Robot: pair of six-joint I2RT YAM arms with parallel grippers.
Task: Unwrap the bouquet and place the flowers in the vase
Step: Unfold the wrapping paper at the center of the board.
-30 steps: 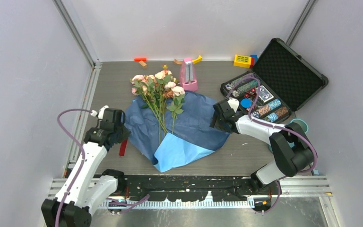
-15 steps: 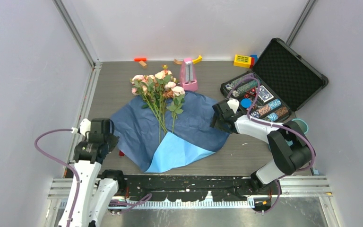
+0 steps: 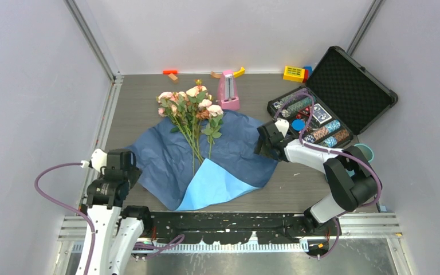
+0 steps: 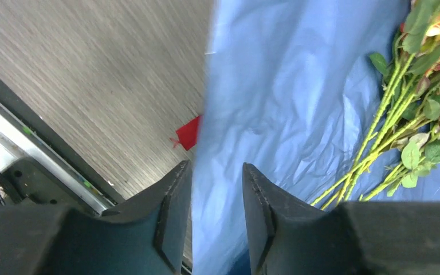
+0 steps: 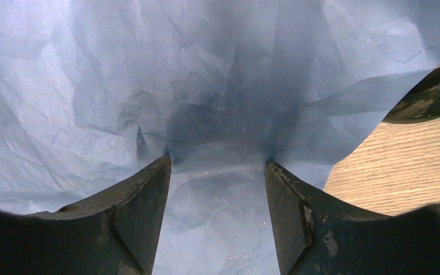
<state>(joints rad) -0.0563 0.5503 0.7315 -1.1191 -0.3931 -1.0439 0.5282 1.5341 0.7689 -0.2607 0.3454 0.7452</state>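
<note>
The flowers [image 3: 193, 123] (artificial pink and peach roses with green leaves on long thin stems) lie loose on the opened sheet of crumpled blue paper [image 3: 238, 152]. Their long axis runs from blooms at the far end to cut ends nearer the arms' bases, so a grasp would have to close across the stems, not along them. The right gripper [image 5: 217, 160] stands at the paper's right-hand edge with its black fingers spread wide and nothing between them. Its tips are down at the sheet, though I cannot tell whether they press it. From those fingers the stems lie off to the left, fairly near, and the plain teal cylindrical vase [image 3: 366, 150] lies the other way, behind that arm's elbow. The left gripper [image 4: 215, 172] hangs above the sheet's left edge, its fingers parted by only a narrow gap and holding nothing. The stems lie well off to the right of its fingertips, and a scrap of dark red ribbon [image 4: 188, 132] lies just ahead of its left finger on the grey table [image 4: 91, 86]. In my judgement the right arm is better placed — nearer both stems and vase.
</note>
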